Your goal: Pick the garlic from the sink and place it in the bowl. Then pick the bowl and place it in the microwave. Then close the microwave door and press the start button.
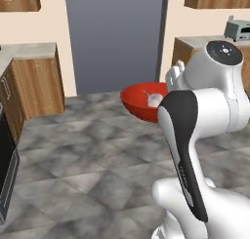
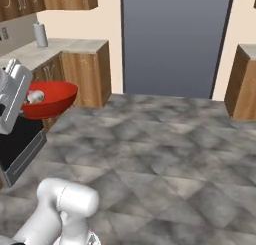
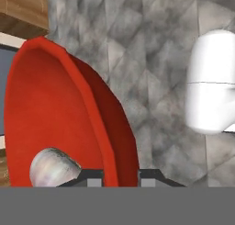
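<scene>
Room: kitchen with grey stone-pattern floor, wood cabinets along the walls and a tall grey panel at the back; I am in open floor, away from any table.

Bowl: red, shallow, carried in mid-air above the floor; in the base views it sits close to level, open side up; being round, it has no long axis to speak of.

Garlic: inside the bowl, resting near the wall by the hand; its stem tip points up and away from the hand.

Fingers: closed narrow across the bowl's rim, one tip inside and one outside; I judge the grip holds.

Progress: garlic in bowl, done; bowl lifted, done; left, by my judgement: bowl into microwave, door shut, start pressed.
</scene>
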